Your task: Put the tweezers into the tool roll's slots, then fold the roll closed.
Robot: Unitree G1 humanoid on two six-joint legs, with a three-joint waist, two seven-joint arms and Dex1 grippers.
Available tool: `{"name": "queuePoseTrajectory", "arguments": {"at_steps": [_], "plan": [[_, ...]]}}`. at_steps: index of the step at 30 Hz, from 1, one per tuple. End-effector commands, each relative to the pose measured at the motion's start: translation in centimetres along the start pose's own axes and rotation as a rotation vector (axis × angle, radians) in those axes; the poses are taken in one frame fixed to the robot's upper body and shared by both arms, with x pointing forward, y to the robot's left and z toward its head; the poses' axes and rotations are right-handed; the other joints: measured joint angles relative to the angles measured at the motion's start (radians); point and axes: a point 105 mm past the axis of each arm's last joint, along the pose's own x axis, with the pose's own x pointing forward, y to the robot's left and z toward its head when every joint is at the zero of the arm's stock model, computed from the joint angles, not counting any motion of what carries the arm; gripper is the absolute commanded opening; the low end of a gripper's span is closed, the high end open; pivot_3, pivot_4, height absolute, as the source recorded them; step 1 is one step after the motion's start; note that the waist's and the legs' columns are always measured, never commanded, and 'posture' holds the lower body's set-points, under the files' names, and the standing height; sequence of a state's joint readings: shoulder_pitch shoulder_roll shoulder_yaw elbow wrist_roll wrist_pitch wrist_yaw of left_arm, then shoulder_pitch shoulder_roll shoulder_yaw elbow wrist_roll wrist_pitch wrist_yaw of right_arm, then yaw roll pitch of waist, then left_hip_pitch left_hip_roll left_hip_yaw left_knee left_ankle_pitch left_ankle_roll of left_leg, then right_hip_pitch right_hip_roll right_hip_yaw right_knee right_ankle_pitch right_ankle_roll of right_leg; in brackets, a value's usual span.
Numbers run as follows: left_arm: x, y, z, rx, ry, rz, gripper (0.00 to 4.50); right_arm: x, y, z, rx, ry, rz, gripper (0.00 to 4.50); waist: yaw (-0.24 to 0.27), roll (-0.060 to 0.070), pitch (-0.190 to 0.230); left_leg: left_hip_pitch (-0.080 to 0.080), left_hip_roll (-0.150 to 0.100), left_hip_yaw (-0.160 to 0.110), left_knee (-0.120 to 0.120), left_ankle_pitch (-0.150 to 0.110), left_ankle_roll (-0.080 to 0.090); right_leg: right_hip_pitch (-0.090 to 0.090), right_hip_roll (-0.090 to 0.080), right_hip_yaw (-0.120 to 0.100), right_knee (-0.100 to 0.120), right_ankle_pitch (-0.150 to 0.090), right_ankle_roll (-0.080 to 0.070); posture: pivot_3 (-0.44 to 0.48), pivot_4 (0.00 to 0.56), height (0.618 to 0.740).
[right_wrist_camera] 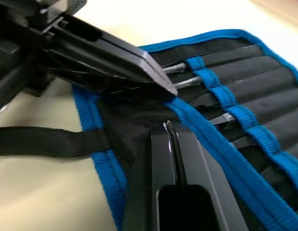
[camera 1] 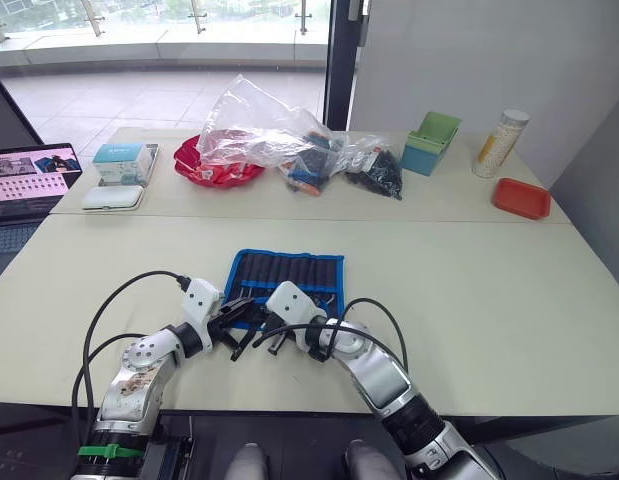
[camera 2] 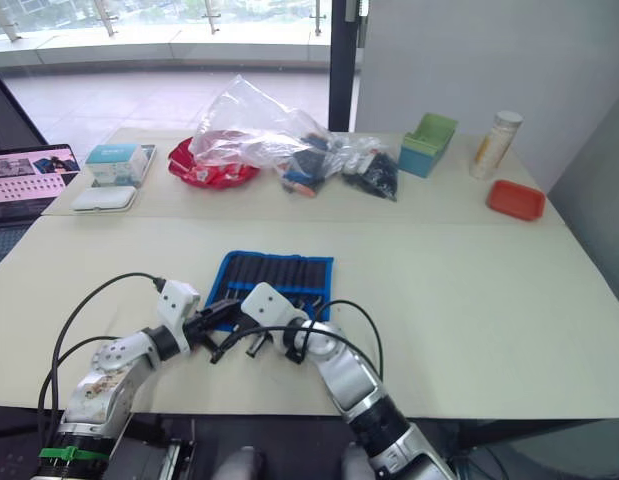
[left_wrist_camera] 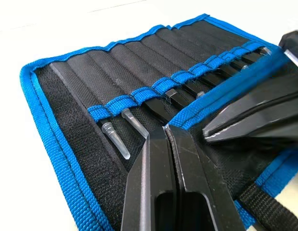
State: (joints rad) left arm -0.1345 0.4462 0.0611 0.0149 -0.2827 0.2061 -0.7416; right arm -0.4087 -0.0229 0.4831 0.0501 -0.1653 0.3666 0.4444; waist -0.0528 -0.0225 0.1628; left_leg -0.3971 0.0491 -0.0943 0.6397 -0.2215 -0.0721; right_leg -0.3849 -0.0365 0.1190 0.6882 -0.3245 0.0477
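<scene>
The tool roll (camera 1: 287,276) is laid open and flat on the desk (camera 1: 469,300), near the front edge and centred before the robot, inner face up. The tweezers (left_wrist_camera: 180,98) are seen seated in the slots (left_wrist_camera: 139,62), with only tips and ends showing past the blue-edged pocket band; insertion is judged complete, though a full count cannot be made.

Both claws are placed at the near edge of the roll, close together. The left claw (left_wrist_camera: 167,130) is seen with fingers pressed together, nothing visibly between them, its tip resting at the blue edging of the near flap. The right claw (right_wrist_camera: 168,127) is likewise drawn together, tip on the black near flap just beside the left one. Whether fabric is pinched by either cannot be told.

The strap (right_wrist_camera: 47,139) is seen trailing off the roll's near edge onto the desk.

The placement is judged as preparation for the fold: the near flap is being addressed so it can be lifted over the tweezers, retaining them before the roll is closed.
</scene>
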Motion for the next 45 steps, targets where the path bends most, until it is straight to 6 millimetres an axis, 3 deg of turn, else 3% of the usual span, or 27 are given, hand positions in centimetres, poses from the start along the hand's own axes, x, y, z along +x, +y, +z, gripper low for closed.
{"name": "queuePoseTrajectory", "arguments": {"at_steps": [1,7,12,16,20,23,26,27,33,37,45], "plan": [[-0.4,0.5,-1.3,-0.016,0.056,0.003,0.03,-1.7,-2.4,-1.8,0.025,0.033,-0.1,0.0,0.004,0.0,0.0,0.0,0.0,0.0,0.0,0.0,0.0,0.0,0.0,0.0,0.0,0.0,0.0,0.0,0.15,0.74],[-0.8,1.1,-1.5,0.0,0.065,0.006,0.03,-5.8,-4.4,-3.9,0.052,0.069,-0.151,0.0,0.008,0.0,0.0,0.0,-0.001,0.0,0.0,0.0,0.0,0.002,-0.002,-0.001,-0.003,0.0,0.001,0.0,0.15,0.74],[-1.0,1.2,-1.3,0.017,0.056,-0.004,0.03,-6.6,-4.4,-4.1,0.06,0.079,-0.15,0.0,0.006,0.001,0.0,0.001,-0.001,0.0,-0.001,0.0,0.0,0.002,-0.001,-0.001,-0.003,0.0,0.001,0.0,0.15,0.74],[-1.9,0.3,2.9,0.027,-0.119,-0.086,0.03,-6.3,-4.4,-1.2,0.081,-0.04,-0.137,0.0,0.004,0.0,0.0,0.0,-0.001,0.0,-0.001,0.0,0.0,0.002,-0.001,-0.001,-0.004,-0.001,0.001,0.0,0.15,0.74],[-4.4,1.7,6.4,0.115,-0.208,-0.05,0.03,-7.2,-5.4,1.0,0.111,-0.12,-0.145,0.0,0.005,-0.001,0.001,-0.005,0.0,0.0,-0.001,0.0,0.0,-0.003,-0.001,-0.001,-0.004,0.0,0.001,0.0,0.15,0.74],[-7.0,2.3,7.8,0.11,-0.196,-0.094,0.03,-8.2,-6.4,2.1,0.124,-0.135,-0.146,0.0,0.002,-0.001,0.001,-0.005,0.0,0.0,-0.002,0.0,0.0,-0.003,-0.002,-0.001,-0.005,0.0,0.001,0.0,0.15,0.74],[-9.4,2.8,7.3,0.119,-0.125,-0.152,0.03,-9.8,-8.0,2.1,0.208,-0.098,-0.16,0.0,0.0,0.0,0.002,-0.004,0.0,0.0,-0.005,0.0,0.0,-0.003,-0.002,-0.002,-0.006,0.0,0.001,0.0,0.15,0.74],[-10.0,3.0,6.9,0.12,-0.104,-0.163,0.56,-10.3,-8.5,1.9,0.23,-0.076,-0.17,0.54,0.001,0.0,0.002,-0.004,0.0,0.0,-0.006,0.0,0.0,-0.002,-0.002,-0.002,-0.007,0.0,0.001,0.0,0.15,0.74],[-12.0,3.3,4.8,0.117,-0.019,-0.24,2.47,-11.4,-9.7,-0.8,0.379,0.129,-0.15,2.5,0.001,0.0,0.003,-0.004,0.0,0.0,-0.007,0.0,0.0,-0.003,-0.002,-0.002,-0.008,-0.001,0.0,0.0,0.15,0.74],[-11.5,3.1,3.8,0.157,0.037,-0.244,3.74,-10.9,-9.3,-1.8,0.511,0.151,-0.145,2.51,-0.005,0.0,0.003,-0.004,0.0,0.0,-0.008,0.0,0.0,-0.003,-0.002,-0.002,-0.008,-0.001,0.0,0.0,0.15,0.74],[-11.2,2.3,3.5,0.118,0.027,-0.243,3.74,-9.0,-8.3,-3.0,0.721,0.166,-0.115,2.51,-0.019,0.0,0.003,-0.003,0.0,0.0,-0.01,0.0,0.0,-0.004,-0.002,-0.002,-0.008,-0.001,0.0,0.0,0.15,0.74]]}}
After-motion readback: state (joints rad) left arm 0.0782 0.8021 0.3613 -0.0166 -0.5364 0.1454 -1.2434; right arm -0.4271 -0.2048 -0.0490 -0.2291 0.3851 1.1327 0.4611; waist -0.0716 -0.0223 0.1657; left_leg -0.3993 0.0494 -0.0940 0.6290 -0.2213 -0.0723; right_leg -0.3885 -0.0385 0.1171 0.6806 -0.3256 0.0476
